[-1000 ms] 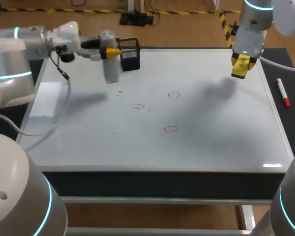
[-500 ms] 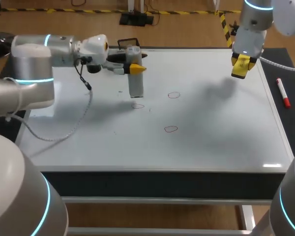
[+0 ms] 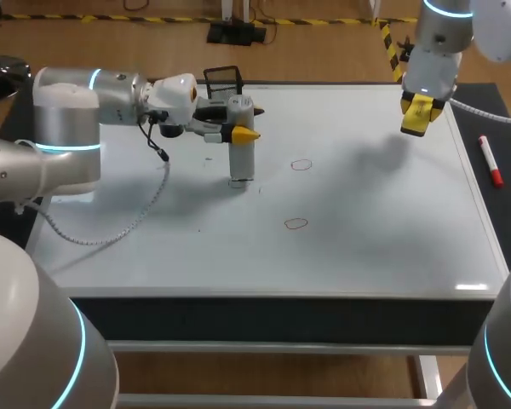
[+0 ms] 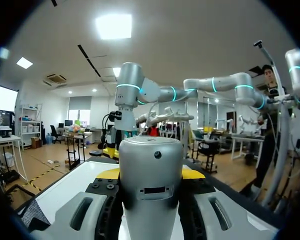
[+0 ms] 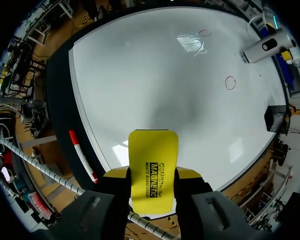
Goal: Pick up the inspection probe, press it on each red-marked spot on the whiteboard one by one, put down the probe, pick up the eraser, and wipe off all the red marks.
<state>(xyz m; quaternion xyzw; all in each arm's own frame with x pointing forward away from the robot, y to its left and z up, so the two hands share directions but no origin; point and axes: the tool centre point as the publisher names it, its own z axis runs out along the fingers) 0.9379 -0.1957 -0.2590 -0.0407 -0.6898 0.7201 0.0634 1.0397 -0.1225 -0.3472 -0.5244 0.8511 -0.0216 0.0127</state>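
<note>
Left claw (image 3: 241, 129) holding one probe (image 3: 241, 159), right claw (image 5: 152, 175) one eraser (image 5: 153, 152), seemingly two marks (image 3: 301, 164)

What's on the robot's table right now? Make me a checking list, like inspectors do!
Surface: whiteboard, showing far red circle and near red circle.
Job's things: probe upright, tip down on the whiteboard; eraser held above its far right corner.
Clutter: red marker lying beside the whiteboard's right edge; black mesh holder at its far edge.
End effectors: left end effector shut on probe; right end effector shut on eraser.
Cables: cable loops from the left arm.
Surroundings: wooden floor with yellow-black tape; lab with a person standing.
</note>
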